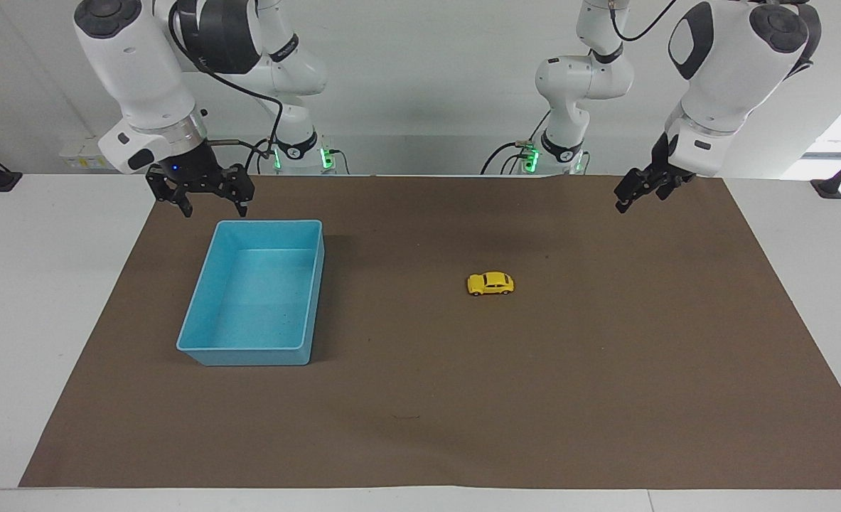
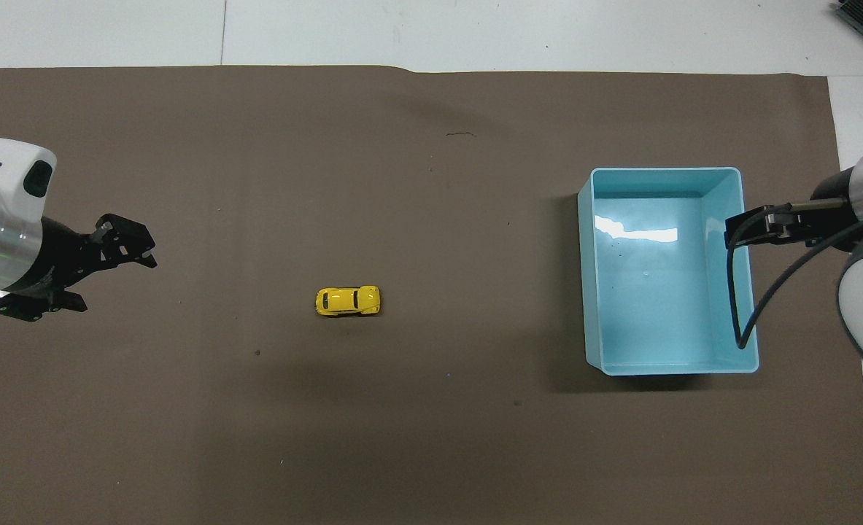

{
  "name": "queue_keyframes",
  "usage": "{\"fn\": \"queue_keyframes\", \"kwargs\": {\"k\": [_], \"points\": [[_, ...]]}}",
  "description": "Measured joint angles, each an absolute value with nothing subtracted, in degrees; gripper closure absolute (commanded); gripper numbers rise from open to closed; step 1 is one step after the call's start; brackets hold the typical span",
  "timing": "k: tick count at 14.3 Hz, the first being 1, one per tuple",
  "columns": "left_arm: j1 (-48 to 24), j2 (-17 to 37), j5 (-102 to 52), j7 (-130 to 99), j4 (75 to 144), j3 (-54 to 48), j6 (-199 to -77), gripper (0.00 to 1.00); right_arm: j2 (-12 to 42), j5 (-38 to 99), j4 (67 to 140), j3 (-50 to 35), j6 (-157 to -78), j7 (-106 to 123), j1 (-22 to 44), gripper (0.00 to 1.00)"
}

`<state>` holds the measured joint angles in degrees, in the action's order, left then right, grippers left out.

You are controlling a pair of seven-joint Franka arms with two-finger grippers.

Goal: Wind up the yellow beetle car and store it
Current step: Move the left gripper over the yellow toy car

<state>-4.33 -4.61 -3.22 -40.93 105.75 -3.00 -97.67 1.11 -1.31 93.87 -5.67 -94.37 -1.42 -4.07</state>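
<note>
Item: yellow beetle car (image 1: pixel 490 284), one piece. Stood on its wheels on the brown mat (image 1: pixel 605 398) covering the tabletop (image 1: pixel 50 284), roughly mid-mat and toward the left arm's end, lengthwise along the table. Untouched; winding and storing not yet done.

Item: left claw (image 1: pixel 636 192). Hung upright in the air over the mat, at its own end, well apart from the car. Held nothing; its fingers stood wide apart.

Item: right claw (image 1: pixel 209 203). Waited above the mat just by the bin's rim at the right arm's end, fingers spread wide, empty.

Item: light blue bin (image 1: pixel 200 348), open-topped, nothing in it. Stood toward the right arm's end, well apart from the car; judged the storage place.

Obstructions: none between the left claw and the car, nor between car and bin.

Risks, as judged: the car is small, rounded and on free wheels, so an off-centre closing could nudge it rolling or squeeze it out sideways. A tilted approach could catch the mat.
</note>
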Motion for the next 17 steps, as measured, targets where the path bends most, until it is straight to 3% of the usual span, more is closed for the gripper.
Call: {"fn": "queue_keyframes", "kwargs": {"k": [5,12,17], "points": [[-5.6,-3.4,-3.4,-64.2,108.6,-3.0,-105.0,0.0,1.1,-1.3,93.9,-5.7,-94.4,-1.4,-4.1,0.0],[-10.4,2.7,-3.4,-104.7,111.4,-3.1,-121.0,0.0,1.1,-1.3,93.9,-5.7,-94.4,-1.4,-4.1,0.0],[-20.3,7.4,-3.4,-121.9,113.7,-3.4,-125.9,0.0,1.1,-1.3,93.9,-5.7,-94.4,-1.4,-4.1,0.0]]}}
